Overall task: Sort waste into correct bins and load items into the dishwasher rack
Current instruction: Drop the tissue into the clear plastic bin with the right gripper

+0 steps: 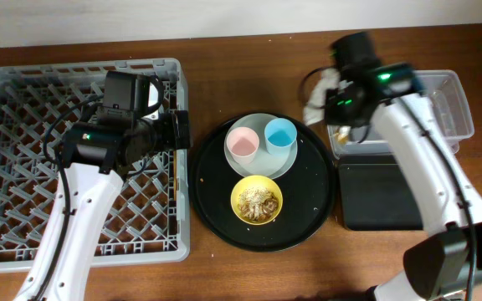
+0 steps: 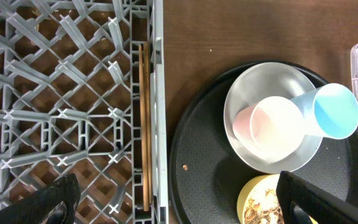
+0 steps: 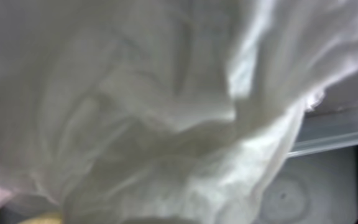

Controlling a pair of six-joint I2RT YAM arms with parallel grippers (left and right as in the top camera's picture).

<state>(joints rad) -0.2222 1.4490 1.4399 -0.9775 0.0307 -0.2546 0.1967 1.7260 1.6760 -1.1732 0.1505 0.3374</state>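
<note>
The left gripper hangs over the right-hand edge of the dishwasher rack, its fingers spread wide apart with nothing between them. In the left wrist view the chopsticks lie lengthwise in the channel along that edge of the rack. Beside the rack, the round black tray carries the grey-green plate, with the pink cup and blue cup on it, side by side. The yellow bowl stands on the same tray just below the plate and contains the food scraps. The right gripper is near the left end of the clear tub. The napkin fills its wrist view and hides the fingers, so it appears clamped on the paper. The shallow black tray sits directly below the tub.
</note>
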